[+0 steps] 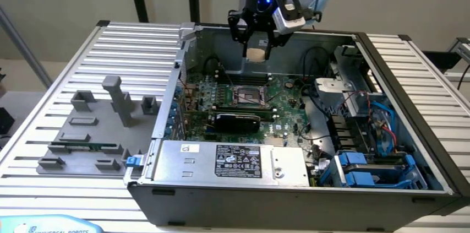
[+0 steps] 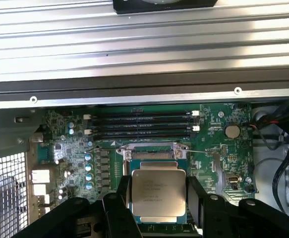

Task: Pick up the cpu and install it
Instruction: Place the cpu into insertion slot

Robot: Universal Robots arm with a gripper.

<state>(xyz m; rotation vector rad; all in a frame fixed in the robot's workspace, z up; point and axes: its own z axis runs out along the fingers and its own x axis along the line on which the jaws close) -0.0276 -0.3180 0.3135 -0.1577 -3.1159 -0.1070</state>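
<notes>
A ribbed aluminium table (image 1: pixel 66 57) with long silver slats carries everything, set against a plain pale wall. On it lies the largest item, an open dark grey metal computer case (image 1: pixel 294 202), side panel off. Inside lies a green motherboard (image 1: pixel 283 98) with 4 black memory slots (image 2: pixel 139 124), a round silver coin battery (image 2: pixel 232 131) and a square metal-framed processor socket (image 1: pixel 246 96), which stands open. At the case's near end sits a silver power supply box (image 1: pixel 184 161) with a black label (image 1: pixel 237 161); its white print is too small to read. Blue plastic drive brackets (image 1: pixel 367 169) fill the corner on the exterior view's right.

On the exterior view's left, well apart from the case's interior, grey plastic fixture blocks (image 1: pixel 118 98) stand on the table, and a long thin green memory stick (image 1: pixel 82 146) lies in one of them. At the near edge a pale blue plate (image 1: pixel 52 226) bears part of the words UNIVERSAL ROBOTS.

The black gripper (image 1: pixel 256 51) hangs over the far part of the case. Its jaws pinch the cpu (image 2: pixel 158 191), a small flat square chip with a silver-grey metal top and blue-green edge, one black finger (image 2: pixel 122 198) on each of 2 opposite sides. The chip is held in the air, clear of the board, with the socket (image 2: pixel 156 153) below it. Lines of print on its top cannot be read
</notes>
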